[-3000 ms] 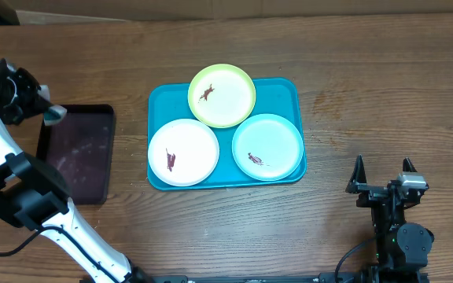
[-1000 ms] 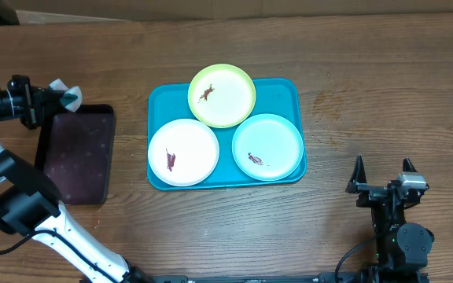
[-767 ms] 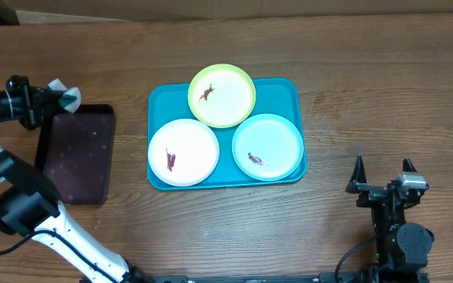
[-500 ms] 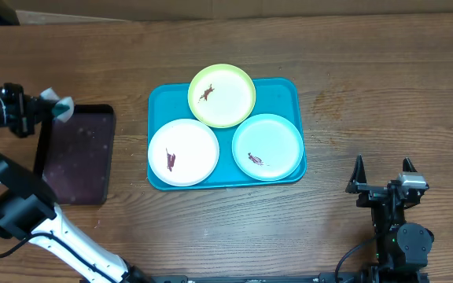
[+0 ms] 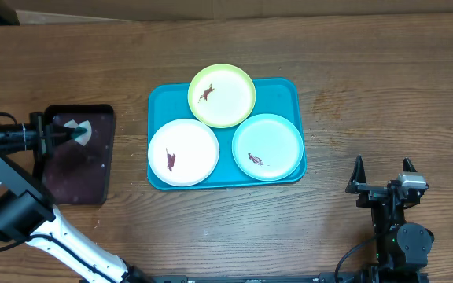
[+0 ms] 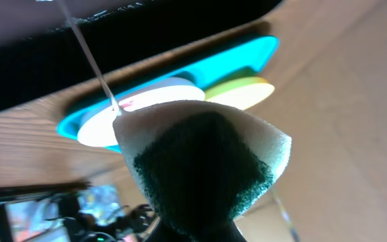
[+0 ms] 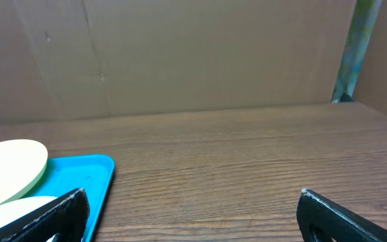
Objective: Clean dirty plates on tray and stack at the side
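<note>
Left gripper point(image 5: 61, 134) is clamped on a sponge point(image 5: 75, 131), white foam with a dark green scouring face, held over the far end of the black tray point(image 5: 77, 173) at the table's point(image 5: 368, 71) left side. In the left wrist view the sponge point(image 6: 200, 161) takes up the lower middle of the frame and hides the fingers, green face to the camera. Right gripper point(image 5: 383, 167) is parked near the right front of the table, jaws wide apart, nothing between them; the right wrist view shows both fingertips point(image 7: 54, 214) spread with bare wood between. The turquoise tray point(image 5: 287, 90) sits mid-table, well apart from both grippers, with all three plates on it. Yellow-green plate point(image 5: 222, 95) is at the far side, overhanging the far rim, with a smear left of its centre. White plate point(image 5: 183, 152) is near-left, smear toward its left edge. Light blue plate point(image 5: 267, 147) is near-right, smear below centre. The yellow-green plate's near edge meets both others; can't tell whether it touches or overlaps. Cardboard wall point(image 7: 180, 54) stands behind the table.
</note>
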Robot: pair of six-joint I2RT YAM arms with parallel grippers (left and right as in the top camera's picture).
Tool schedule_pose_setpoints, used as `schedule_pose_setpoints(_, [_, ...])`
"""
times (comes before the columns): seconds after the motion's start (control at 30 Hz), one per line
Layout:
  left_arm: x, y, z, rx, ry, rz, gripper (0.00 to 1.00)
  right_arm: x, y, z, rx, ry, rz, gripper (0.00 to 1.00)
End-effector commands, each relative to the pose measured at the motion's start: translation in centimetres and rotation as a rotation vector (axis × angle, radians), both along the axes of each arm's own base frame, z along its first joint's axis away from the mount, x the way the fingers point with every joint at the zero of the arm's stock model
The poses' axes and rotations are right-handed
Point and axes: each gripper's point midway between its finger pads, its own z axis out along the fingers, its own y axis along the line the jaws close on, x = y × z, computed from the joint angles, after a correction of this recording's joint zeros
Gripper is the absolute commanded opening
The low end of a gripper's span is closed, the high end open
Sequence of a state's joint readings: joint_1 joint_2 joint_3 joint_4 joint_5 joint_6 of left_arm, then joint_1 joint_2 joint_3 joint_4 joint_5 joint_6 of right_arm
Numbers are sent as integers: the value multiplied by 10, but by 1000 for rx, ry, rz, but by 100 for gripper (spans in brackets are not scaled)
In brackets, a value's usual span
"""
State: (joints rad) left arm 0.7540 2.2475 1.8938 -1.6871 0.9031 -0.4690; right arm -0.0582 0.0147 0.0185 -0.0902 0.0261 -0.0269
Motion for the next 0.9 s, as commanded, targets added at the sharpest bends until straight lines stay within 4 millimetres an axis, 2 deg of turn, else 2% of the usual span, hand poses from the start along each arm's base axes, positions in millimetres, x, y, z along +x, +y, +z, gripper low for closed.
schedule_pose_setpoints(0.0, [13,14,34,-51,-133,102,4,0,-1,-1,-8,-8,-3,100])
schedule_pose_setpoints(0.13, [7,25,34,-13,-175,94,4,0,-1,-1,-8,-8,-3,100])
schedule_pose_setpoints(0.3, [-18,45,-11,210,-14,-17,4,0,-1,-1,-8,-8,-3,100])
schedule_pose_setpoints(0.37, [-19,43,-20,240,-41,-66,4,0,-1,-1,-8,-8,-3,100])
schedule_pose_setpoints(0.47, [-19,34,-22,247,-101,-137,4,0,-1,-1,-8,-8,-3,100])
schedule_pose_setpoints(0.57, [-10,28,-10,225,-211,-158,4,0,-1,-1,-8,-8,-3,100])
schedule_pose_setpoints(0.7, [0,24,20,169,-292,-116,4,0,-1,-1,-8,-8,-3,100])
schedule_pose_setpoints(0.87, [10,42,62,347,-431,-166,4,0,-1,-1,-7,-8,-3,100])
